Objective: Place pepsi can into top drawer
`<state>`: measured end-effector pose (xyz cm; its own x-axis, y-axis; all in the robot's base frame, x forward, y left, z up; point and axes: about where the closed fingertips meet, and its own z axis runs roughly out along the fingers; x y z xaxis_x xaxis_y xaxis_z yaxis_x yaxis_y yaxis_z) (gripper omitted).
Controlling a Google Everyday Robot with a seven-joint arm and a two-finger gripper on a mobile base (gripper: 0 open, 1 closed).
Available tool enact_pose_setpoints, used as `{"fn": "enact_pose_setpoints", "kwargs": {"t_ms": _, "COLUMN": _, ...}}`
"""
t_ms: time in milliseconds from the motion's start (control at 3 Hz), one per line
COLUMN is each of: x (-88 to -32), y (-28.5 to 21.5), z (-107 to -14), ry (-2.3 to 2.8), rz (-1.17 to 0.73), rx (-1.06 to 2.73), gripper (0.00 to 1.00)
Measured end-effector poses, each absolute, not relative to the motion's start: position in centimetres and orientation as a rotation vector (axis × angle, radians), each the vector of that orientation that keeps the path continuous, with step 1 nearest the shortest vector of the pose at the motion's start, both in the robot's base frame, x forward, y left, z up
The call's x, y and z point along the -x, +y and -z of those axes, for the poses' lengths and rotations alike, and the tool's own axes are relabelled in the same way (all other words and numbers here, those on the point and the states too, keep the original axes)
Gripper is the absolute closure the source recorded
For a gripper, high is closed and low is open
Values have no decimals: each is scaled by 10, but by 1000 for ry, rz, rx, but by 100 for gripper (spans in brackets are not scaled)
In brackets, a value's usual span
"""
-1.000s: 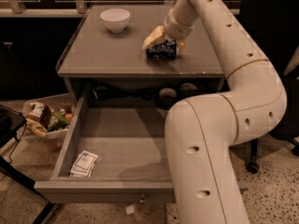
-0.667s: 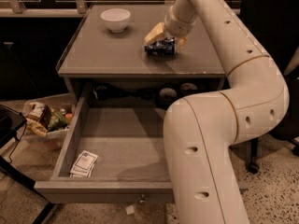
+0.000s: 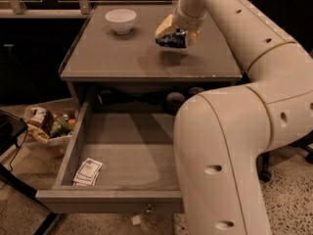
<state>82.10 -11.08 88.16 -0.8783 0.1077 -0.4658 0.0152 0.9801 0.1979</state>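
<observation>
The pepsi can [image 3: 172, 39] is dark blue with pale markings and lies sideways between my fingers. My gripper [image 3: 175, 33] is shut on it and holds it a little above the cabinet top [image 3: 117, 58], right of centre, with its shadow on the surface below. The top drawer [image 3: 122, 155] stands pulled out wide below the cabinet top, its front panel [image 3: 107, 202] nearest the camera. My large cream arm [image 3: 234, 131] covers the drawer's right side.
A white bowl [image 3: 120, 20] sits at the back left of the cabinet top. Small paper packets [image 3: 88, 172] lie in the drawer's front left corner. Dark round objects [image 3: 175, 100] sit at the drawer's back. A tray of snack packets [image 3: 49, 125] stands on the floor left.
My gripper has lifted the pepsi can off the cabinet top and moved it a little toward the back.
</observation>
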Motion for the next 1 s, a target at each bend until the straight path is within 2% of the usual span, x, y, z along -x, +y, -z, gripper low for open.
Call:
{"fn": "enact_pose_setpoints", "kwargs": {"t_ms": 667, "x": -797, "y": -108, "z": -1004, "ry": 2257, "rz": -280, "rx": -229, "gripper": 100}}
{"fn": "enact_pose_setpoints", "kwargs": {"t_ms": 1000, "x": -735, "y": -117, "z": -1060, "ry": 2119, "rz": -323, "rx": -215, "gripper": 100}}
